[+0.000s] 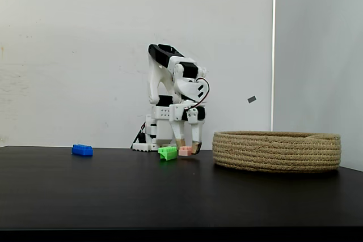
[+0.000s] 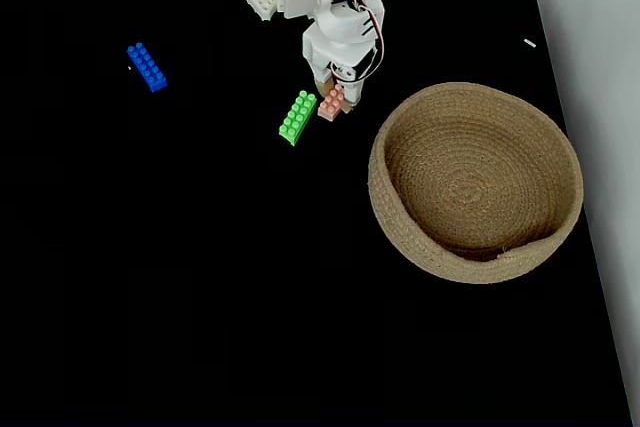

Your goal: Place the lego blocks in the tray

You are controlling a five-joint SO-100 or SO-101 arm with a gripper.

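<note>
Bricks [image 2: 298, 117] at basket's [image 2: 400, 237] 10 o'clock, overhead fixed view; third brick [image 2: 146, 67] further out, 10 o'clock; basket empty.

Fixed view from above: bare black table [image 2: 200, 297] across lower left, open passage. Basket [image 2: 475, 182] blocks right centre, its wall raised. Green brick [image 2: 297, 117] and pink brick [image 2: 331, 104] crowd upper centre beside gripper [image 2: 338, 97]. Blue brick [image 2: 146, 67] stands alone upper left, clear all round.

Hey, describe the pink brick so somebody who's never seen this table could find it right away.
Start at the big round rope basket on the black table, then look to its upper left in the top-down fixed view, where the white robot arm reaches down. The pink brick sits at the gripper tips, shorter and paler than the long green brick beside it.
</note>
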